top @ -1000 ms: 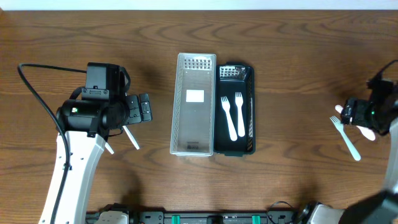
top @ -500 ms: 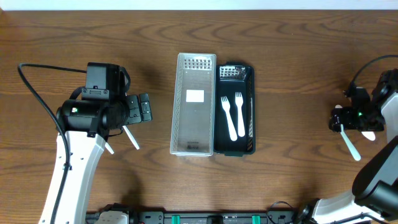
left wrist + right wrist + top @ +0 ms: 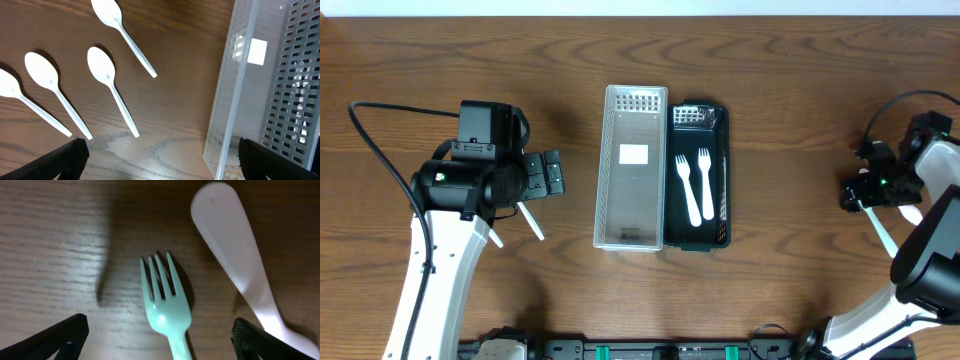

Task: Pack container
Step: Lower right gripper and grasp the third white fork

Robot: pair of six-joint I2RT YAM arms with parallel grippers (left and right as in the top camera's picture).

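Note:
A clear slotted container (image 3: 603, 170) stands beside a black tray (image 3: 725, 185) that holds two white forks (image 3: 692, 190). My left gripper (image 3: 553, 173) is open and empty, left of the clear container (image 3: 250, 100). Several white spoons (image 3: 107, 72) lie on the table ahead of it. My right gripper (image 3: 855, 195) is open at the far right, low over a pale green fork (image 3: 165, 310) lying flat on the wood. The fork's head sits between the wide-apart fingertips (image 3: 67, 337), untouched. Its handle (image 3: 882, 232) sticks out toward the front.
A second white utensil (image 3: 235, 255) lies just right of the fork, also in the overhead view (image 3: 912, 214). Spoon handles (image 3: 531, 221) show beside the left arm. A black cable (image 3: 380, 150) loops at the far left.
My right gripper has moved down, coming over the fork's head. The left arm, the containers and the spoons have not moved.

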